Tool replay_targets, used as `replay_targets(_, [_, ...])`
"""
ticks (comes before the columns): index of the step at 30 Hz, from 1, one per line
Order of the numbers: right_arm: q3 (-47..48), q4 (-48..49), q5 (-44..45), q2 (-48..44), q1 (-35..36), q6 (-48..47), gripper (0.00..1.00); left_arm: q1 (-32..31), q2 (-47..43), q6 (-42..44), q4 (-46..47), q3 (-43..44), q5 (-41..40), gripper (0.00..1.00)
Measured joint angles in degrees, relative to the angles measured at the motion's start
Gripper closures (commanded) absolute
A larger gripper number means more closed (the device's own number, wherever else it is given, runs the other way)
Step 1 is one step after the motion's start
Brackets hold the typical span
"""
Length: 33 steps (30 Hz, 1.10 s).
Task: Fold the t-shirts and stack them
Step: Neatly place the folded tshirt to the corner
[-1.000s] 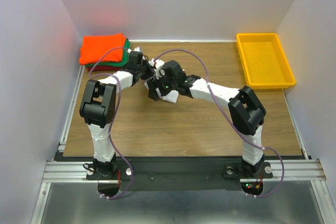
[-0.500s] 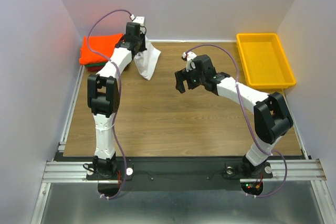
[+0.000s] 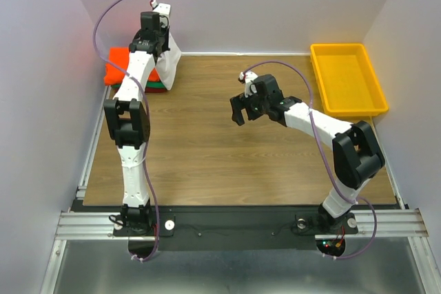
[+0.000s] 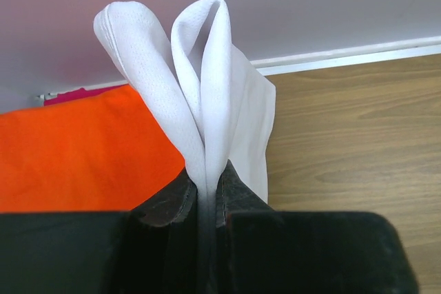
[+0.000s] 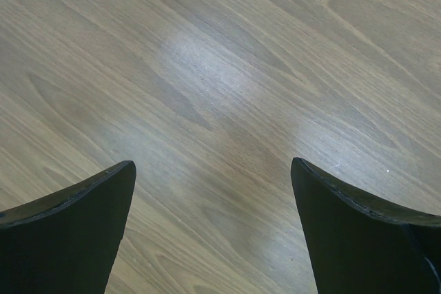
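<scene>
My left gripper (image 4: 205, 184) is shut on the folded white t-shirt (image 4: 207, 87), which it holds by a bunched fold. In the top view the white t-shirt (image 3: 170, 67) hangs from the left gripper (image 3: 158, 46) at the back left, over the right edge of the stack. That stack has the orange t-shirt (image 3: 118, 60) on top, with the green one (image 3: 154, 83) and a dark red edge (image 4: 69, 94) under it. The right gripper (image 3: 238, 111) hovers over the middle of the table, open, with only bare wood between its fingers (image 5: 69, 218).
A yellow plastic tray (image 3: 346, 77) sits at the back right corner. White walls close in the table on the left, back and right. The wooden tabletop (image 3: 227, 163) lies between the two arms.
The left arm lifted the white t-shirt from mid-table and carried it to the back left over the stack. The right gripper opened a little more and drew back to the right.
</scene>
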Motion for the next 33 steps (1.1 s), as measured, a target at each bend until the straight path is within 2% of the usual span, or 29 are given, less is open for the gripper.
replay_targets(14, [0.00,-0.02,-0.02,0.00,-0.09,0.02,0.00,0.87,-1.27,0.37,-1.60,0.24,5.11,1.00])
replay_targets(23, [0.00,-0.02,-0.07,0.00,-0.09,0.04,0.00,2.64,-5.79,-1.09,-1.31,1.33,7.23,1.00])
replay_targets(33, [0.00,-0.02,-0.07,0.07,-0.09,0.04,0.00,5.70,-6.21,-2.27,-0.85,1.81,9.75,1.00])
